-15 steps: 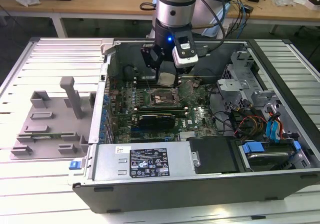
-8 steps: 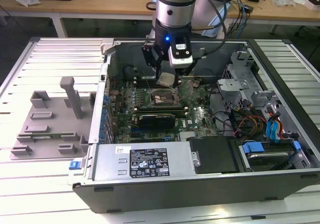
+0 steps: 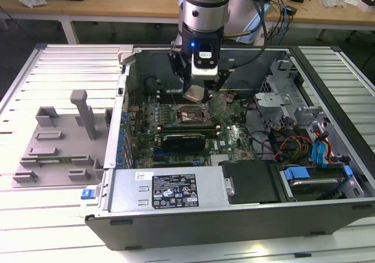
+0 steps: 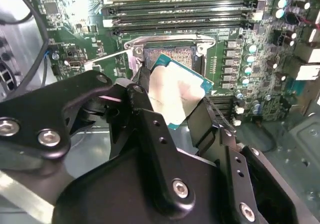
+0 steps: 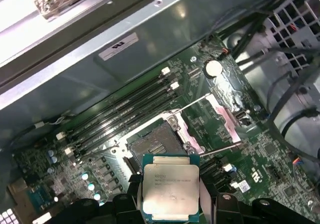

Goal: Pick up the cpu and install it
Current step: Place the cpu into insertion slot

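- In the exterior view, the claw [image 3: 197, 91] is hanging inside the open computer case [image 3: 234, 216]. It is grasping the cpu [image 3: 194, 93] just above the socket [image 3: 190, 115] of the motherboard [image 3: 228, 137]. A grey tray [image 3: 53, 146] is lying on the desk [image 3: 23, 216] at the exterior view's left.
- In the second wrist view, the black fingers [image 4: 205, 116] are pressing on two opposite edges of the cpu [image 4: 175, 92], and its silvery top is facing the camera. The open socket [image 4: 170, 54] is lying behind it, near the memory slots [image 4: 180, 9].
- In the first wrist view, the cpu [image 5: 170, 186] is sitting between the fingers [image 5: 134, 194]. It is staying apart from the socket [image 5: 155, 144] and is not yet placed in it.
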Available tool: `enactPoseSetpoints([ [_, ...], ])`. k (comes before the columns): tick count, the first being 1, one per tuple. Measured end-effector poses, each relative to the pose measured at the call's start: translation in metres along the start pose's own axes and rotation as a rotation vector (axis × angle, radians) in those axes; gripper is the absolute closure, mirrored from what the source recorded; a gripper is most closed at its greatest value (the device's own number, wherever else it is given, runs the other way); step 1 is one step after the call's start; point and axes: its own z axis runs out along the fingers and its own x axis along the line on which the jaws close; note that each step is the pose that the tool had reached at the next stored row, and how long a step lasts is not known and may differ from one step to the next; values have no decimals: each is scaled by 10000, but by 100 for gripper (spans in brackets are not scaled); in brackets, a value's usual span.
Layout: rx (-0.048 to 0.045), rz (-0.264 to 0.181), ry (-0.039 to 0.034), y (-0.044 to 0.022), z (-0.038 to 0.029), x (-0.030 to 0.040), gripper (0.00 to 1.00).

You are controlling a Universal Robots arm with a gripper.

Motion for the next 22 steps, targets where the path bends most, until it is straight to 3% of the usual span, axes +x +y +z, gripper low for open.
enactPoseSetpoints([
  [7,-14,1452,-67,0,2,0,45],
  [10,-23,2405,-111,0,4,0,45],
  [12,-26,2789,-129,0,5,0,45],
  [13,-32,3363,-155,0,6,0,45],
  [14,-35,3623,-167,0,7,0,45],
  [22,-43,4551,-209,0,9,0,45],
])
